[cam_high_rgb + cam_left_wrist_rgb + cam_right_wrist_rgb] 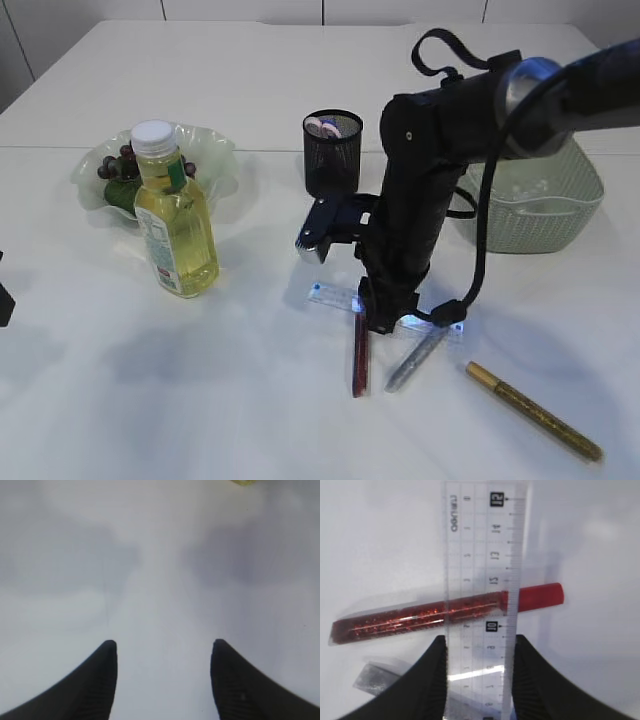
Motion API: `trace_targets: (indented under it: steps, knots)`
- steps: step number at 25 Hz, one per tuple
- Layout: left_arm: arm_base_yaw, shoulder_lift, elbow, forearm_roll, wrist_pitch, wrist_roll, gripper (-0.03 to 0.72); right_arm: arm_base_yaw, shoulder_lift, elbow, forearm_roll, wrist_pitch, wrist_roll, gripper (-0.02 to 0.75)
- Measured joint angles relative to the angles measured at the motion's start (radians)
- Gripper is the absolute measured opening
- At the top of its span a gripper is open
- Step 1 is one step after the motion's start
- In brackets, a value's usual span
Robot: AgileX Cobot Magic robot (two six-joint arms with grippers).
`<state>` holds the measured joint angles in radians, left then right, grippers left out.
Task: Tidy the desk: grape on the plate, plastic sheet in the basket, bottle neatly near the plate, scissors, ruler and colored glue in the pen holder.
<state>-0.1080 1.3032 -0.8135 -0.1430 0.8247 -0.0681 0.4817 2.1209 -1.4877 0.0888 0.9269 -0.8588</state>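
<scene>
My right gripper (pixel 385 315) (pixel 480 639) points down at the table, and its jaws are shut on the two long edges of the clear ruler (pixel 328 294) (pixel 482 555). The ruler lies across a red glitter glue tube (pixel 360 358) (pixel 540 596). A silver glue tube (pixel 415 362) (pixel 370 677) and a gold one (pixel 535 412) lie close by. The black mesh pen holder (pixel 333 160) holds pink-and-white handles. The yellow bottle (pixel 176 225) stands in front of the wavy plate (pixel 215 150) with the grape (pixel 120 170). My left gripper (pixel 162 650) is open over bare table.
A pale green basket (pixel 560 215) stands at the right, behind my right arm. A dark part, likely my left arm (pixel 5 303), shows at the exterior view's left edge. A yellow corner of the bottle (pixel 245 482) touches the top of the left wrist view.
</scene>
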Motion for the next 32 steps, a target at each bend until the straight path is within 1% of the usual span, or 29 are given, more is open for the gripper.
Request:
trace_targets:
  steps: [4, 8, 13, 16, 23, 27, 32]
  knots:
    - [0.0, 0.0, 0.0, 0.0, 0.0, 0.0, 0.434, -0.03, -0.035, 0.0, 0.056, -0.002, 0.0, 0.3]
    - [0.0, 0.0, 0.0, 0.001, -0.002, 0.0, 0.434, -0.097, -0.077, 0.0, 0.166, -0.031, -0.027, 0.3]
    - [0.0, 0.0, 0.0, 0.001, 0.002, 0.0, 0.434, -0.196, -0.11, -0.016, 0.395, -0.069, -0.148, 0.3]
    - [0.0, 0.0, 0.0, 0.001, 0.017, 0.0, 0.434, -0.228, -0.11, -0.063, 0.531, -0.115, -0.209, 0.3]
    - [0.0, 0.0, 0.0, 0.001, 0.06, 0.0, 0.434, -0.251, -0.094, -0.202, 0.878, -0.265, -0.363, 0.3]
    - [0.0, 0.0, 0.0, -0.001, 0.092, 0.0, 0.434, -0.276, -0.033, -0.286, 1.086, -0.3, -0.431, 0.3]
    - [0.0, 0.0, 0.0, -0.002, 0.115, 0.0, 0.434, -0.289, 0.057, -0.373, 1.288, -0.327, -0.538, 0.3]
